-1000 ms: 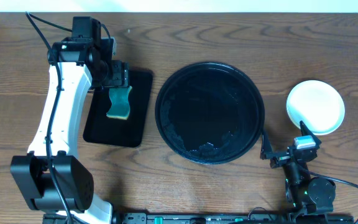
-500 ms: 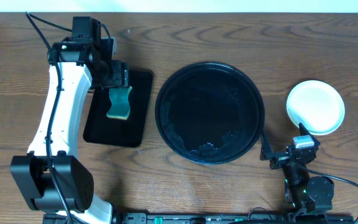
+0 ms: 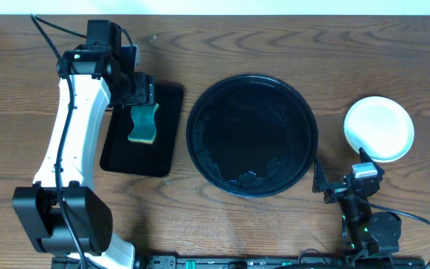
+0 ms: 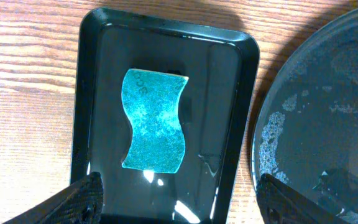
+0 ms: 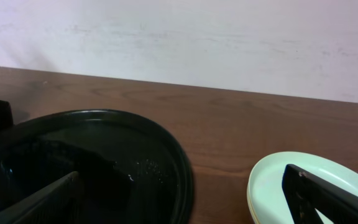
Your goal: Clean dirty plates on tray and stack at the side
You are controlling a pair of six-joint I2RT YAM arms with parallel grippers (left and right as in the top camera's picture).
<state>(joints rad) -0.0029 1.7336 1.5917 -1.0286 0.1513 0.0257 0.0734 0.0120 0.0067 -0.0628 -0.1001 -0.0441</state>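
Note:
The large round black tray sits mid-table, wet and holding no plates; it also shows in the left wrist view and the right wrist view. The plates stand stacked to its right, a pale mint one on top with a yellowish edge under it in the right wrist view. My left gripper is open and empty above the small rectangular tray. My right gripper is open and empty, low near the table's front right, between the round tray and the stack.
A small rectangular black tray lies left of the round tray, wet, with a teal sponge in it, also in the left wrist view. A white wall stands behind the table.

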